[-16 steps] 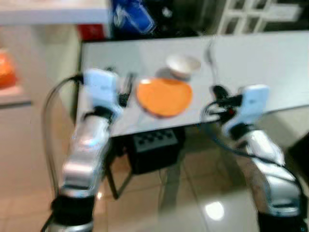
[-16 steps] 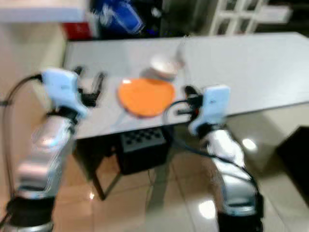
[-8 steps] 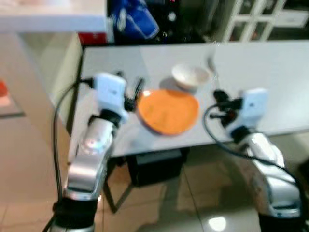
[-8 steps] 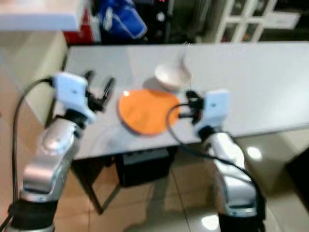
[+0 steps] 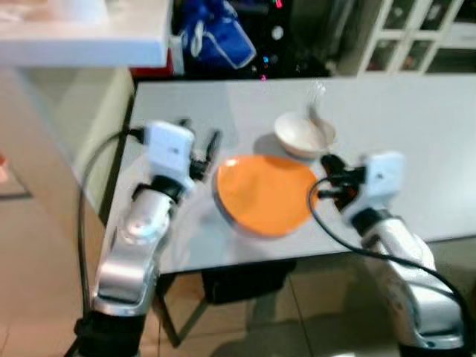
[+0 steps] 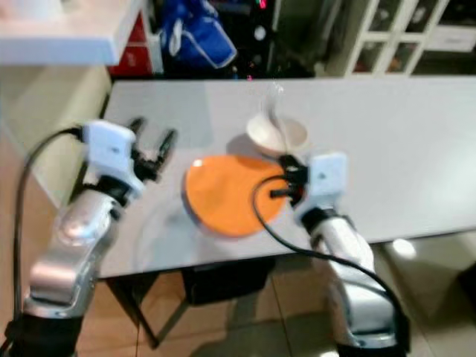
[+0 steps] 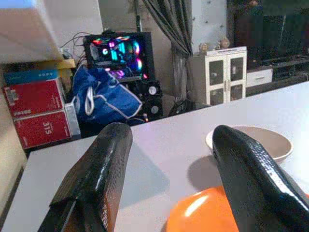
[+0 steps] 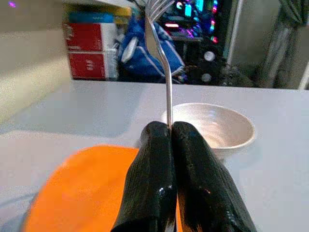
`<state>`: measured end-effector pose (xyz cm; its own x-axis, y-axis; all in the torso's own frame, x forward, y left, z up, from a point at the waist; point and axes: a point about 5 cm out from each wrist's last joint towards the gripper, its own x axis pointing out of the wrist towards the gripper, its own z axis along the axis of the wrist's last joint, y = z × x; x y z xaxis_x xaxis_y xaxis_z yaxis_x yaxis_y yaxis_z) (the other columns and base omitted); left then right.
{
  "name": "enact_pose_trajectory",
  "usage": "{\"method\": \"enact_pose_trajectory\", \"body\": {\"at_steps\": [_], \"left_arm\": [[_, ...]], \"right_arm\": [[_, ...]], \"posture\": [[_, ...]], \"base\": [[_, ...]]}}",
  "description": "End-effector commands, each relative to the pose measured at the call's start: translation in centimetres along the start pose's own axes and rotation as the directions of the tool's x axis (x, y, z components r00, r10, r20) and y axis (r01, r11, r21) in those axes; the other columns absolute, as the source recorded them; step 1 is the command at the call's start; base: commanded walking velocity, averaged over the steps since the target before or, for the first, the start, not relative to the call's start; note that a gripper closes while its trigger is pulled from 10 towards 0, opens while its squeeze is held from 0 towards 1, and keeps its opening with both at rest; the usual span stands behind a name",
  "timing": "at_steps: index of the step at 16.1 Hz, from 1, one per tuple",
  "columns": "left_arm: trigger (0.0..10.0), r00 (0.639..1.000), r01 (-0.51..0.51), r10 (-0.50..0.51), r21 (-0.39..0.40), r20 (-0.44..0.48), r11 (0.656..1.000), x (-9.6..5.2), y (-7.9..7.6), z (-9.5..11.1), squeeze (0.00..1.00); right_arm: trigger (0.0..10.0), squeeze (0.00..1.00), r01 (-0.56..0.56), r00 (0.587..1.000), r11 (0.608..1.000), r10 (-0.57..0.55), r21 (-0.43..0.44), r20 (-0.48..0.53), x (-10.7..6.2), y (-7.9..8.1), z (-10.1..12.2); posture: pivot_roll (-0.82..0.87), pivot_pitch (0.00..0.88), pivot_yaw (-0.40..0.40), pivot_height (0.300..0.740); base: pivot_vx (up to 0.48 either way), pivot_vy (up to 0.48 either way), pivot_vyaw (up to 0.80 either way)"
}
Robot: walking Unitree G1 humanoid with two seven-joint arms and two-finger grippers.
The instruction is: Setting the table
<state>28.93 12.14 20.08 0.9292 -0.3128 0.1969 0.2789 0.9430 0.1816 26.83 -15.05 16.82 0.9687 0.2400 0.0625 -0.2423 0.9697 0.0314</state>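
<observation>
An orange plate (image 5: 264, 195) lies near the front edge of the white table (image 5: 416, 119). A white bowl (image 5: 303, 136) sits just behind it. My right gripper (image 5: 329, 172) hovers at the plate's right rim, shut on a metal fork (image 8: 166, 63) that stands upright with its tines up. In the right wrist view the fingers (image 8: 157, 159) press together on the fork's handle, with the bowl (image 8: 217, 125) beyond. My left gripper (image 5: 201, 130) is over the table just left of the plate, open with nothing in it, and its fingers (image 7: 104, 169) stand wide apart.
A blue bag (image 5: 216, 33) and a computer with coloured lights (image 7: 116, 50) stand behind the table. Red boxes (image 7: 34, 96) sit by the wall. A white counter (image 5: 82, 37) juts in at the far left, and a white cabinet (image 5: 416, 37) stands at the back right.
The whole view has shifted as I come closer to the table. Both arms now reach further over the tabletop. The right gripper still holds the fork, now at the plate's right rim.
</observation>
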Motion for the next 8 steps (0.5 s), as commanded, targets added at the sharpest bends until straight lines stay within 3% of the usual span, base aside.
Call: {"method": "enact_pose_trajectory", "body": {"at_steps": [1,8], "left_arm": [[10.0,1.000,-0.005,0.006,0.039,-0.028,0.999,-0.7,0.6,-0.2,0.00],[10.0,0.987,0.107,-0.097,0.075,-0.126,0.991,-3.7,-0.3,-1.6,0.00]], "right_arm": [[10.0,0.00,-0.025,0.999,1.000,0.025,-0.006,0.020,0.0,0.7,0.5],[10.0,0.00,0.024,0.995,1.000,-0.025,-0.009,-0.097,-2.6,0.5,-1.8]], "posture": [[-0.02,0.000,-0.027,0.740],[-0.02,0.000,-0.008,0.740]], "base": [[0.000,0.000,0.00],[0.000,0.000,0.00]]}}
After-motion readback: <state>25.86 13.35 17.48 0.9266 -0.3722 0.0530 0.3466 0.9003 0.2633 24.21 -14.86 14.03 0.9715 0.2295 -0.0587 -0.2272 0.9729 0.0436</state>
